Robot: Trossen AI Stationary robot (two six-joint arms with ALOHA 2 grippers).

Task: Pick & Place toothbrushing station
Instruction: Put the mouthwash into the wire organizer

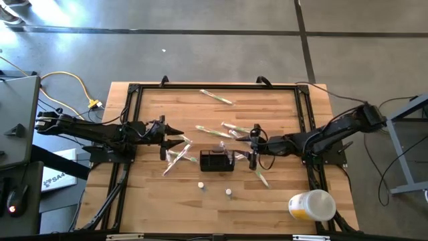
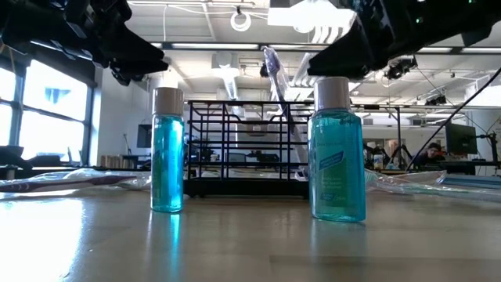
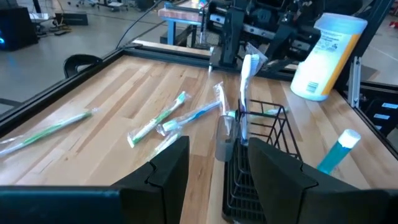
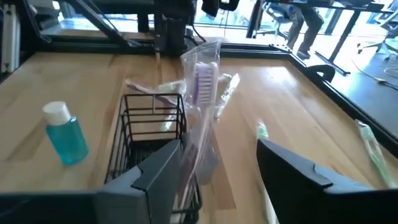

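Blue bottles (image 2: 337, 153) up front; wire caddy (image 1: 217, 161) beside released right pincer (image 1: 253, 146): light, stiff, grab rim. Left pincer (image 1: 175, 136) released too.

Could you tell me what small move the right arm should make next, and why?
Probably draw the right tool straight back from the black wire caddy. A wrapped toothbrush already stands upright at the caddy's end, and the tool's fingers look open around it, so backing off slowly should avoid tipping it.
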